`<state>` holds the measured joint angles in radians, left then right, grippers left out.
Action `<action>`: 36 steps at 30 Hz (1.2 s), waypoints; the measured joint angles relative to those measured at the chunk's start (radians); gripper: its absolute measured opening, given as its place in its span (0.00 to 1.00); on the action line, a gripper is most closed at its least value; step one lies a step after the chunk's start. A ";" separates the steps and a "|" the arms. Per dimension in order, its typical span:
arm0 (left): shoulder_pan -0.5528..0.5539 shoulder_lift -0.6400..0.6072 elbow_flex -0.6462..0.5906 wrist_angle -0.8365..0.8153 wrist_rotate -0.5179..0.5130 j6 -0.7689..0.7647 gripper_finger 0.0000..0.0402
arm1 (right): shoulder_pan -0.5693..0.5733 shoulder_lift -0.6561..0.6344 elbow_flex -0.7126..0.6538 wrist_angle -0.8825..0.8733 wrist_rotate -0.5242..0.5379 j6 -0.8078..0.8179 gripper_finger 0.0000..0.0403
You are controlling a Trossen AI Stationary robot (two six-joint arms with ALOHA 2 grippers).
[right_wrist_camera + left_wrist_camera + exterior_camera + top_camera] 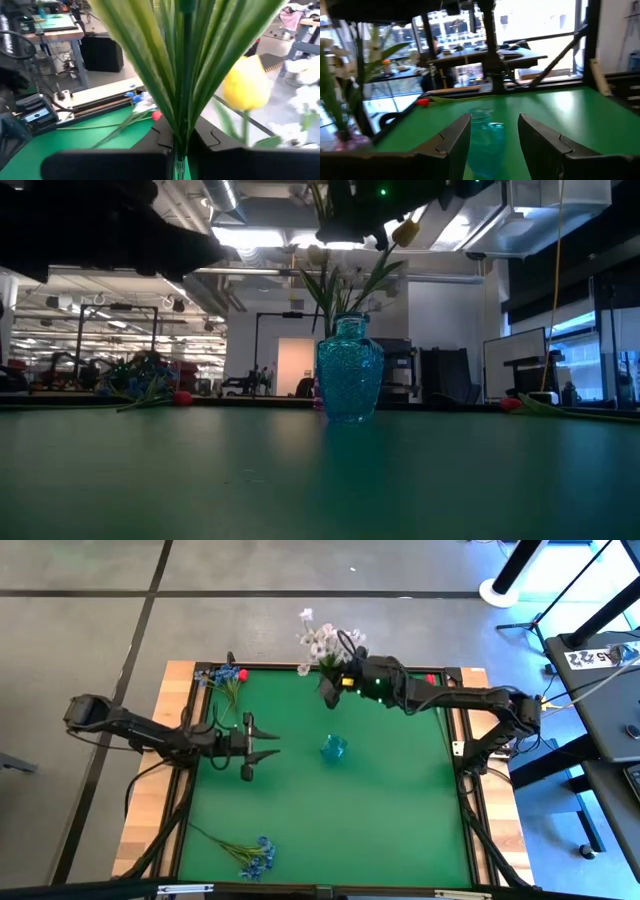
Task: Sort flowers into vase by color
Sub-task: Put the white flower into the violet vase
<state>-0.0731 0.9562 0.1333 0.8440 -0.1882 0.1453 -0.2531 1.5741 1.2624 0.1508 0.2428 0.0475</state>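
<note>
A teal glass vase stands upright and empty in the middle of the green mat; it also shows in the low view. My right gripper is raised near the table's far edge, shut on a bunch of white blossoms and a yellow bud with green leaves. My left gripper is open and empty, left of the vase and pointing at the vase. Blue and red flowers lie at the far left corner, blue flowers at the near left, and a red bud at the far right. My right gripper pinches the bunch's green stems and leaves between its two fingers, several stems together. The leaves fan out past the fingers, with the blossoms beyond them. The bunch stands in a pink vase, its blossoms out past the table's far edge.
The green mat is bare on its right side. A wooden frame borders the table at the left. Desks, stands and cables stand beyond the table's right edge.
</note>
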 joint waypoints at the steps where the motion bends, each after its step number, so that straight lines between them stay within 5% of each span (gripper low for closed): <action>1: 0.022 0.000 0.000 0.000 0.015 0.000 0.40 | -0.002 -0.001 0.015 -0.024 0.003 0.000 0.05; 19: 0.140 0.000 0.000 -0.003 0.064 0.077 0.40 | -0.115 0.001 0.105 -0.195 0.012 -0.044 0.03; 36: 0.067 0.000 0.000 -0.054 0.071 -0.028 0.40 | -0.114 0.097 0.104 -0.079 0.051 -0.107 0.06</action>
<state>-0.0064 0.9565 0.1329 0.7901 -0.1167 0.1170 -0.3672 1.6711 1.3661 0.0716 0.2942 -0.0592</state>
